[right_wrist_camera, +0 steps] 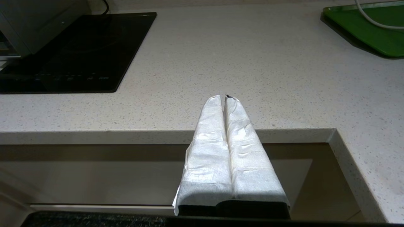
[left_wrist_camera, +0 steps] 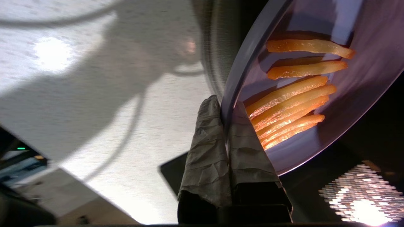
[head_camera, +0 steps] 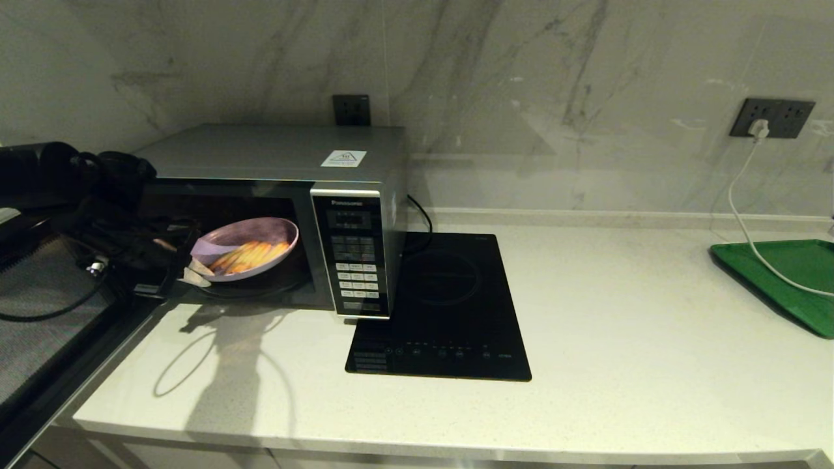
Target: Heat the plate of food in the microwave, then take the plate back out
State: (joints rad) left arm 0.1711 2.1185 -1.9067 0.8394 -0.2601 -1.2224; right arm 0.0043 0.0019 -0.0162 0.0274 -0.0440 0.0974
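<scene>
The silver-grey Panasonic microwave (head_camera: pixel 355 260) stands at the back left of the counter, its door swung open to the left. The lilac plate of food (head_camera: pixel 260 236) is held tilted in the cavity mouth, its orange-yellow fries (head_camera: pixel 251 256) lying across it. My left gripper (head_camera: pixel 195 268) is shut on the plate's near rim. In the left wrist view its wrapped fingers (left_wrist_camera: pixel 205 138) pinch the rim of the plate (left_wrist_camera: pixel 363 78) beside the fries (left_wrist_camera: pixel 293 107). My right gripper (right_wrist_camera: pixel 225 100) is shut and empty, parked off the counter's front edge and out of the head view.
A flat black glass hob (head_camera: pixel 449 312) lies right of the microwave. A green tray (head_camera: pixel 788 280) sits at the far right with a white cable (head_camera: pixel 743 208) running from a wall socket onto it. The open door (head_camera: pixel 39 306) and dark cables fill the left edge.
</scene>
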